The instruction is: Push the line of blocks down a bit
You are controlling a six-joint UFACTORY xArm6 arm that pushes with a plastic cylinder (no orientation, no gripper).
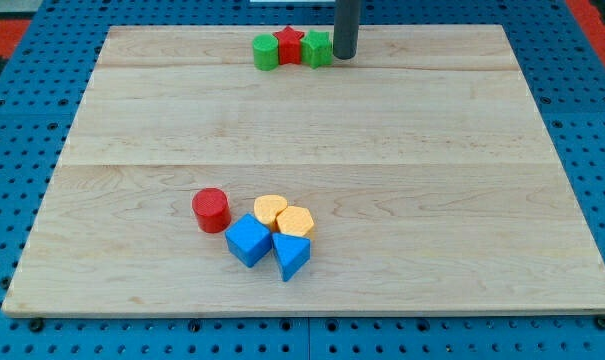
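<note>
A short line of three blocks lies near the view's top edge of the wooden board (462,180): a green cylinder (266,53) at the left, a red star (289,45) in the middle and a green block (317,48) at the right. They touch one another. My tip (344,56) stands just right of the green block, touching or nearly touching its right side. The rod rises out of the view's top.
A cluster lies at the lower middle of the board: a red cylinder (211,210), two yellow blocks (270,210) (295,221), a blue cube (248,240) and a blue triangular block (291,256). The board rests on a blue pegboard (22,110).
</note>
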